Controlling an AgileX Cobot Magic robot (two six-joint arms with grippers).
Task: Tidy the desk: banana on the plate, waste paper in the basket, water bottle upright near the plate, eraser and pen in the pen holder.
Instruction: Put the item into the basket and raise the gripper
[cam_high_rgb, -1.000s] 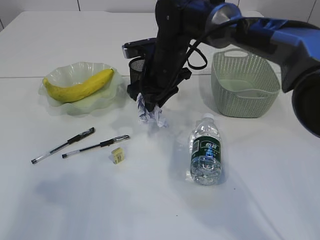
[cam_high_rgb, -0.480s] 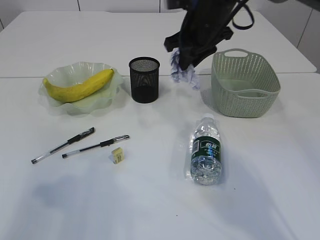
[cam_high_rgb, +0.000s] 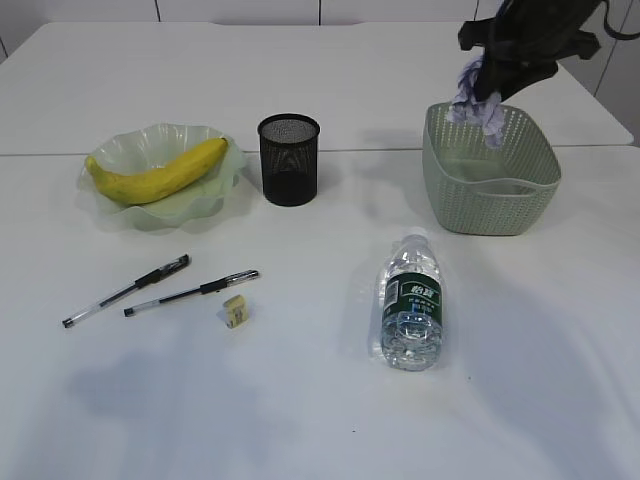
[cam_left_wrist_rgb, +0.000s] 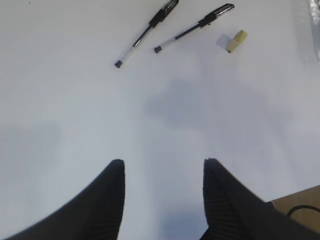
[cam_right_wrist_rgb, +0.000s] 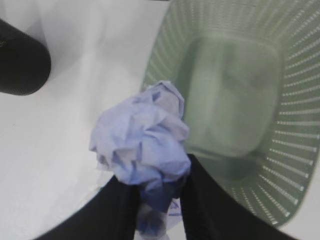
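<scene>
We hold the crumpled paper (cam_right_wrist_rgb: 142, 150) pinched in the right jaws (cam_high_rgb: 492, 88); it hangs at the near-left rim of the basket (cam_high_rgb: 452, 205), not yet over the middle. We judge it best to carry further over the basket floor and lower a little, then release so the wad cannot catch the rim. Left jaws (cam_left_wrist_rgb: 162, 170) stand open and empty above the table (cam_left_wrist_rgb: 75, 125), pens (cam_left_wrist_rgb: 192, 29) and eraser (cam_left_wrist_rgb: 236, 40) well ahead of them.

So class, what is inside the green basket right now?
Nothing that shows: the basket floor looks bare in the right wrist view. The crumpled waste paper hangs above its rim, held by the right tool. The near wall hides part of the floor in the exterior view.
</scene>
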